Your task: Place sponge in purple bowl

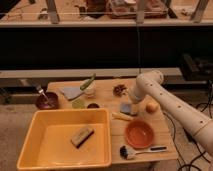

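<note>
The step in hand looks like the reach for the pickup: the robot's 1 arm comes in from the right and bends down over the middle of the wooden table (107, 86), with the gripper (131, 102) right above the sponge (124, 109). Whether the gripper is wide, narrow or already holding the pad cannot be told from this view. The sponge lies flat on the table, between a small orange fruit (152, 107) on its right and a tiny dark cup (93, 106) on its left, with the orange bowl (139, 133) just in front of it. The purple bowl (46, 101) sits well apart at the table's far left, with a utensil handle sticking up out of it. The next move probably calls for a firm hold and a lift, then a long carry leftward over the cup and the corner of the yellow tub (37, 120), avoiding that handle on release.
</note>
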{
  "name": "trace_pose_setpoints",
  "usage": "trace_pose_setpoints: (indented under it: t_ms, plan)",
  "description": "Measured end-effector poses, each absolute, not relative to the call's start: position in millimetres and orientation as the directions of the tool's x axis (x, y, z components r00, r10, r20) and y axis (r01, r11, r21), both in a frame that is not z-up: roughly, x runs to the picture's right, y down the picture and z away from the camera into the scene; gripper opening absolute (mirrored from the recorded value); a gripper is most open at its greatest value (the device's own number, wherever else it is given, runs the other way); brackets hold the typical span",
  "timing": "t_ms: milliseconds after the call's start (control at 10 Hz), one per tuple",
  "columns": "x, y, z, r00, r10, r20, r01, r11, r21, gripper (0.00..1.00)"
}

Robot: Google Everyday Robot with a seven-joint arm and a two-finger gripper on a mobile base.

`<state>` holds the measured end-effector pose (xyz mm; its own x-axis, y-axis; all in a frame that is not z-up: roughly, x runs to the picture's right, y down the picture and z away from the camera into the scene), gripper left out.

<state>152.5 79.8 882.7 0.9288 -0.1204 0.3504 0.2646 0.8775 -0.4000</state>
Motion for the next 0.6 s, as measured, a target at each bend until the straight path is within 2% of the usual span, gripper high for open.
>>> trace_pose_setpoints:
  t_ms: [600]
  plan:
    - [149, 98, 904, 0.921, -0.161, 0.356, 0.31, 0.855, -0.415, 0.8]
